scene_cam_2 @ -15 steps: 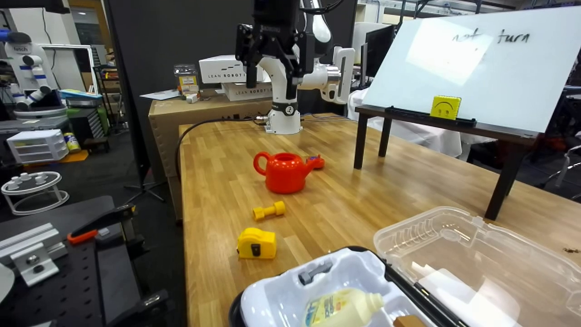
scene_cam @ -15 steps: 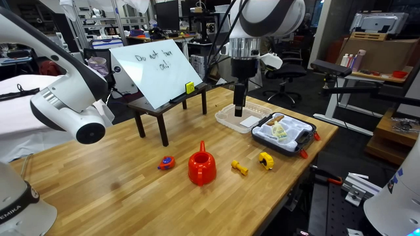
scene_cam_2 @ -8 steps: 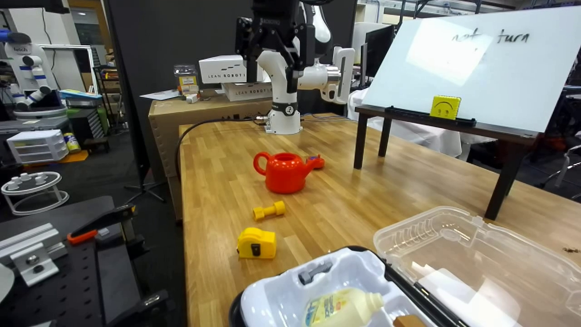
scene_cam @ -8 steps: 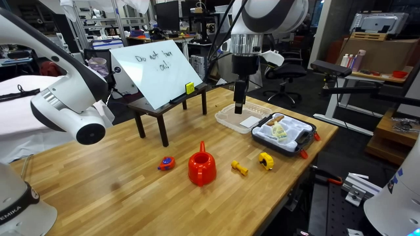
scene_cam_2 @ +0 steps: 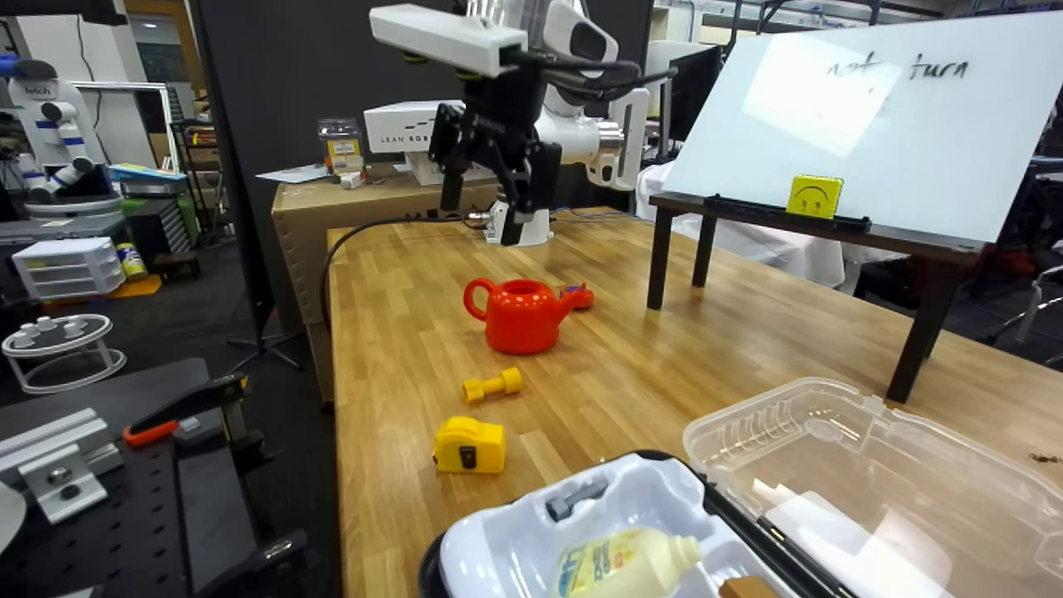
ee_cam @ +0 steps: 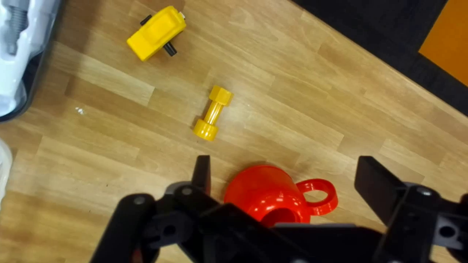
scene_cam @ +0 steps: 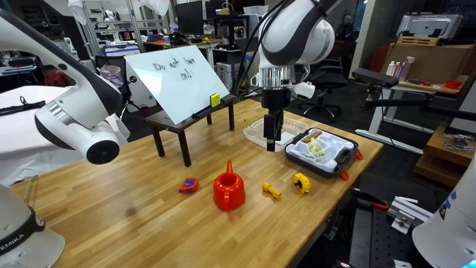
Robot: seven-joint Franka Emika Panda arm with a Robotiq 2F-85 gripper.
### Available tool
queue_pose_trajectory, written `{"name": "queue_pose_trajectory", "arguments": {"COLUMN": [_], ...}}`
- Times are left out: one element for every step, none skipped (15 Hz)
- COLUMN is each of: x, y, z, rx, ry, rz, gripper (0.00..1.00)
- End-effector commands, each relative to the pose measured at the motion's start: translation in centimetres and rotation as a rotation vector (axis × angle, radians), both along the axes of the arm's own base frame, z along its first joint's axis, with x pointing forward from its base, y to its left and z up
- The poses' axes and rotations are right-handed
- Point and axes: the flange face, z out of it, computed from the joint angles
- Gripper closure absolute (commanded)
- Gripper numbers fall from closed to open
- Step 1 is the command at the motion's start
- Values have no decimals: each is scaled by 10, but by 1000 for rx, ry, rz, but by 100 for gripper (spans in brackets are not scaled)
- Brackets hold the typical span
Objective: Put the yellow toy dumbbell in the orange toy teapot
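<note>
In a robotics lab, a white Franka Emika arm [scene_cam: 80, 108], "EMIKA" lettered on its base [scene_cam: 22, 234], stands on a wooden counter [scene_cam: 156, 223] that also holds a propped whiteboard [scene_cam: 174, 83] reading "Do not turn on!" Beyond it are a robot [scene_cam_2: 40, 98] marked "fetch," a carton [scene_cam_2: 394, 131] printed "LEAN ROB," a computer monitor [scene_cam: 189, 18] and a swivel chair [scene_cam: 326, 80].

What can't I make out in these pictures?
Orange toy teapot, wrist view: spout hidden behind the jaws.
Black case, wrist view: cut off by the left edge.
Brown item, in an exterior view: cut off by the bottom edge.
Red-and-blue toy, in an exterior view: partly hidden behind the teapot's spout.
</note>
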Motion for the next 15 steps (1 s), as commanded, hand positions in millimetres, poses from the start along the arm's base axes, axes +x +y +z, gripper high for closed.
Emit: {"name": "queue_pose_trajectory", "arguments": {"x": [11, 12, 12, 12, 11, 5, 5, 7, 8, 9, 10, 10, 10, 10, 15], "y": [-5, -7, -9, -11, -13, -10, -12, -13, -13, -13, -12, -12, -12, -13, -12], "z": [-31, -41, -51, -61, -68, -62, -69, -72, -72, -71, -70, -70, -70, -70, -73], "rx": [48, 50, 49, 48, 54, 30, 30, 30, 30, 31, 31, 31, 31, 31, 26], "ry": [42, 60, 80, 101, 124, 113, 126, 130, 129, 126, 125, 124, 124, 124, 126], "rz": [-40, -52, -63, -73, -75, -61, -66, -68, -67, -66, -65, -65, -66, -66, -76], "gripper": [0, 0, 0, 0, 0, 0, 0, 0, 0, 0, 0, 0, 0, 0, 0]}}
